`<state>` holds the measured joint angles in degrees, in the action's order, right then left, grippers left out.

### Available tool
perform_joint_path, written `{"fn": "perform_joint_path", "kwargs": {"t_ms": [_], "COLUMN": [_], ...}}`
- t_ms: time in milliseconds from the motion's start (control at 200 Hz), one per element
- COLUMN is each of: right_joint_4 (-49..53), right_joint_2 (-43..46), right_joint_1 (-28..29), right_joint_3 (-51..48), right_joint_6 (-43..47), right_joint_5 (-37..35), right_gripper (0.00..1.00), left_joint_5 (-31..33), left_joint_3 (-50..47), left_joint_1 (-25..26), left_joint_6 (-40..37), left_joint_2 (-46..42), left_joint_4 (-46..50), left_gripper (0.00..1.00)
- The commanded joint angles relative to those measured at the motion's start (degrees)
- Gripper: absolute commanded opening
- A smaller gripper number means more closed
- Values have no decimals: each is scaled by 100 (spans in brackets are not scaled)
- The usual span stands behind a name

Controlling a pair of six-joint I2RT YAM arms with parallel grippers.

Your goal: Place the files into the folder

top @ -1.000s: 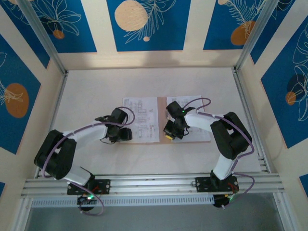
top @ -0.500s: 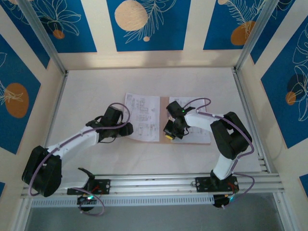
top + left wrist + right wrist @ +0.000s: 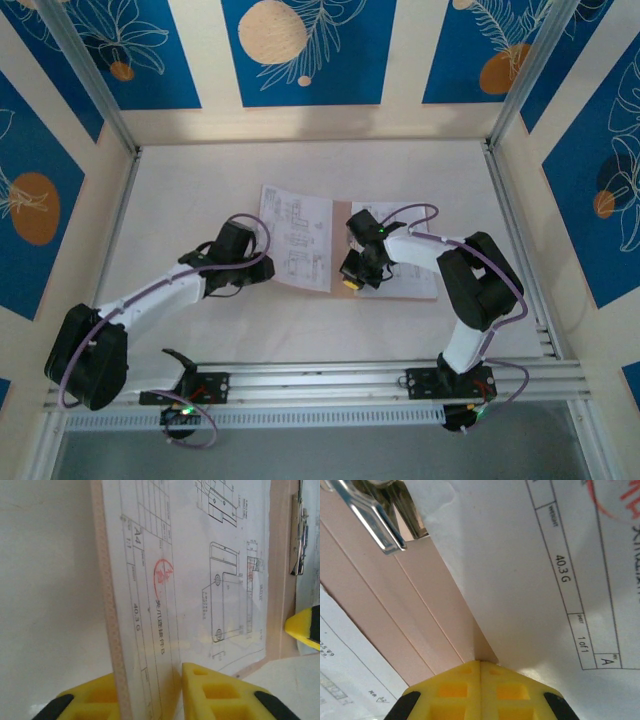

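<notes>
The pinkish-brown folder [image 3: 338, 245] lies open on the table with printed white files on both halves: a left sheet [image 3: 297, 235] and a right sheet [image 3: 418, 272]. My left gripper [image 3: 262, 268] is shut on the folder's left edge. In the left wrist view its jaws [image 3: 150, 695] pinch the card edge [image 3: 107, 605] and the sheet [image 3: 200, 580] on it, and that cover tilts up a little. My right gripper [image 3: 352, 282] is shut. Its tips [image 3: 481, 667] press on the folder's inner card [image 3: 395, 605] beside a sheet's corner [image 3: 545, 580].
A metal clip [image 3: 370, 515] sits on the folder near its middle fold and also shows as the clip [image 3: 297, 540] from the left wrist. Bare white table [image 3: 200, 190] surrounds the folder. Aluminium rails [image 3: 320, 380] run along the near edge, and frame posts stand at the sides.
My left arm has stretched out and its gripper has closed on the folder's left edge. That cover with its sheet now sits skewed and slightly raised. The right arm has not moved.
</notes>
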<state>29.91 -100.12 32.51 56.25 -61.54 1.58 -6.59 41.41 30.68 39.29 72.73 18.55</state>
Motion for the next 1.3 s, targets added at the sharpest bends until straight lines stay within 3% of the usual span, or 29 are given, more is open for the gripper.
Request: {"fn": "perform_joint_path", "kwargs": {"t_ms": [0, 130, 405, 535, 740, 935, 1295], "right_joint_4": [272, 268, 755, 815, 516, 438, 310], "right_joint_2": [-477, -252, 720, 1253, 1632, 1486, 369], "right_joint_1": [32, 135, 389, 115, -960, -1702, -1489], "right_joint_3": [-237, -54, 692, 555, -397, -820, -559], "right_joint_6": [127, 357, 499, 491, 593, 771, 709], "right_joint_5": [-229, -190, -198, -189, 251, 401, 264], "right_gripper": [0, 2, 30, 34, 22, 15, 4], "left_joint_5": [-83, 10, 422, 853, 1561, 1801, 1320], "left_joint_3": [-11, -35, 126, 418, 927, 1253, 1563], "left_joint_1": [71, 71, 72, 70, 70, 74, 100], "left_joint_6": [42, 92, 25, -177, -364, -360, -501], "left_joint_2": [-108, -161, -496, -728, -1033, -1342, -1279], "left_joint_4": [-45, -12, 701, 1547, 2930, 3572, 3480], "left_gripper": [12, 0, 0, 0, 0, 0, 7]}}
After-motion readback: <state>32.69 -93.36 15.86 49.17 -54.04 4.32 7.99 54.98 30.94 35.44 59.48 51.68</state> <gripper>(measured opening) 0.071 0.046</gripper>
